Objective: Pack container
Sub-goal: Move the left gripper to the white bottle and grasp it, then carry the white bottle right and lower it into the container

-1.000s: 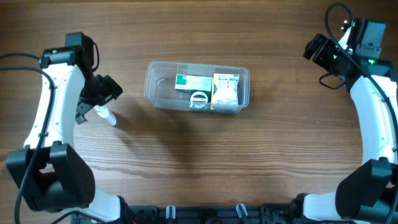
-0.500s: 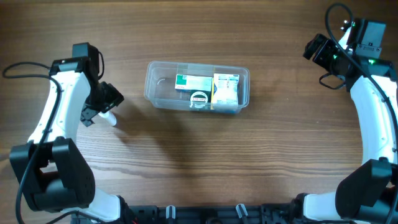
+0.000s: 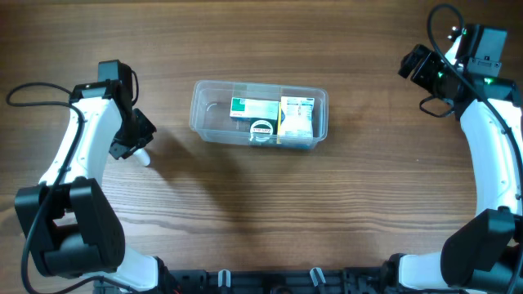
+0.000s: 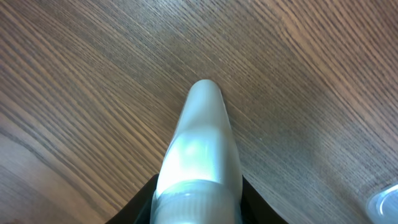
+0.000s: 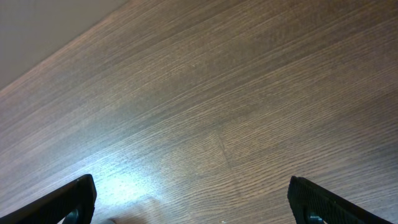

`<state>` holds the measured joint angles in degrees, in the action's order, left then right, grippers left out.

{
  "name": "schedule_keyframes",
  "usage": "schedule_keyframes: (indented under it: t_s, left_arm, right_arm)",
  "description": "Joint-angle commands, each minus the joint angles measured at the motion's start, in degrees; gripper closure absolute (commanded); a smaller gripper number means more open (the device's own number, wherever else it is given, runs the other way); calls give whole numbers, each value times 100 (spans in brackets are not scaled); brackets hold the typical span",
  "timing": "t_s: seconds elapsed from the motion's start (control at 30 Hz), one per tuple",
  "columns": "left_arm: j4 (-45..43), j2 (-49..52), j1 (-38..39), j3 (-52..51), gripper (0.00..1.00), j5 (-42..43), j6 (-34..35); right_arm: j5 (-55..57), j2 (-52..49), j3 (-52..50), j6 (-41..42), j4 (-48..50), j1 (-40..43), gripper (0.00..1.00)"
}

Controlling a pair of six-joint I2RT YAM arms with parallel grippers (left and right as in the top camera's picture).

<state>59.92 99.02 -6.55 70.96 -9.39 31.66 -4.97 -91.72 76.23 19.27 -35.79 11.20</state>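
The container (image 3: 204, 122) is a clear plastic tub in the middle of the table, and its corner (image 4: 385, 202) shows in the left wrist view. Inside lie a green-and-white box (image 3: 253, 107), a yellow-and-white box (image 3: 297, 116) and a small round item (image 3: 261, 129). Left of the tub, my left gripper (image 3: 131, 143) is shut on a white tube (image 3: 145, 157) that stands upright on the wood. In the left wrist view the tube (image 4: 200, 143) points away, with the black jaws of that gripper (image 4: 198, 202) against both its sides. My right gripper (image 3: 413, 64) hangs open at the far right (image 5: 196, 205), holding nothing.
Both arms' white links run down the left (image 3: 69, 155) and right (image 3: 494, 155) sides of the wooden table (image 3: 261, 212). The table's far edge (image 5: 37, 62) shows in the right wrist view.
My left gripper has gone from wide open to shut on the white tube, and its arm shifted slightly. The right arm has not moved.
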Motion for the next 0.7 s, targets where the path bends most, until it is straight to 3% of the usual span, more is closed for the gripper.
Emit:
schedule_keyframes:
  t_s: [0.0,0.3,0.67]
  left_arm:
    - [-63,50,-48,-48,72,-229,-157]
    - [79,-55,-33,389,74,-153,-302]
    - [160,-573,376,1794,73,1257,-1401]
  right_arm:
    - [-90,-57,15,35,15,2,0]
    - [-92,-57,15,35,15,2,0]
    - [-90,-57,15,37,15,2,0]
